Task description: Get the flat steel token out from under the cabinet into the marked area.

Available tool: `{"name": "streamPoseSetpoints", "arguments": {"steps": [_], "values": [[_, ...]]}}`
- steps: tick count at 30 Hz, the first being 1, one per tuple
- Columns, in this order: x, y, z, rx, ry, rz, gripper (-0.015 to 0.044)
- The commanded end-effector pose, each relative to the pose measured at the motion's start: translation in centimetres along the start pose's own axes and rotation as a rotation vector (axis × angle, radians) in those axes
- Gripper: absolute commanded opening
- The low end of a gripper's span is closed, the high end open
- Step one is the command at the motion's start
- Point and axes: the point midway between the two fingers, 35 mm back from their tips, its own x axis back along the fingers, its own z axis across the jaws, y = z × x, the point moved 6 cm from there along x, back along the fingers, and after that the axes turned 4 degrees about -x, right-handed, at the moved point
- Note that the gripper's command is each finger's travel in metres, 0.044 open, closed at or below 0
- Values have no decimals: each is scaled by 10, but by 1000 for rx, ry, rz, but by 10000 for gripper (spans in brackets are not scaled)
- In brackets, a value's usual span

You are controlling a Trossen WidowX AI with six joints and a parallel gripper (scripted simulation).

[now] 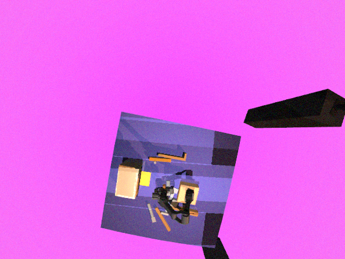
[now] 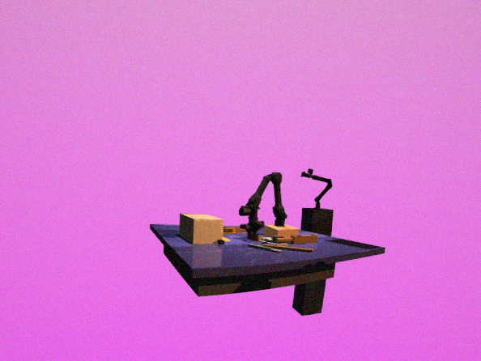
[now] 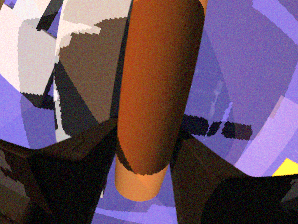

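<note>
My gripper (image 1: 164, 187) (image 2: 253, 236) (image 3: 145, 127) points down and is shut on a rounded orange bar (image 3: 157, 85), whose end shows between the fingers in the wrist view. What the bar's far end is like cannot be told. The tan cabinet (image 1: 127, 182) (image 2: 207, 231) stands away from the gripper. The yellow marked area (image 1: 146, 179) (image 2: 227, 239) (image 3: 288, 169) lies at its front, between it and the gripper. The token and the vent slots cannot be made out.
An orange bar (image 1: 160, 159) and an L-shaped orange piece (image 1: 171, 157) lie on one side. A grey bar (image 1: 151, 213), a long orange bar (image 1: 163, 219) and an orange block (image 1: 194, 213) lie on the other. The arm stands on a tan box (image 2: 281, 231). Pale pieces (image 3: 95, 12) show beside the held bar.
</note>
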Motion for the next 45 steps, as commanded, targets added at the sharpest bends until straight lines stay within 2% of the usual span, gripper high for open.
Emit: {"name": "streamPoseSetpoints", "arguments": {"steps": [1,45], "values": [[2,4,-1,-2,-11,-3,0],[2,48,3,-2,-11,-7,0]]}}
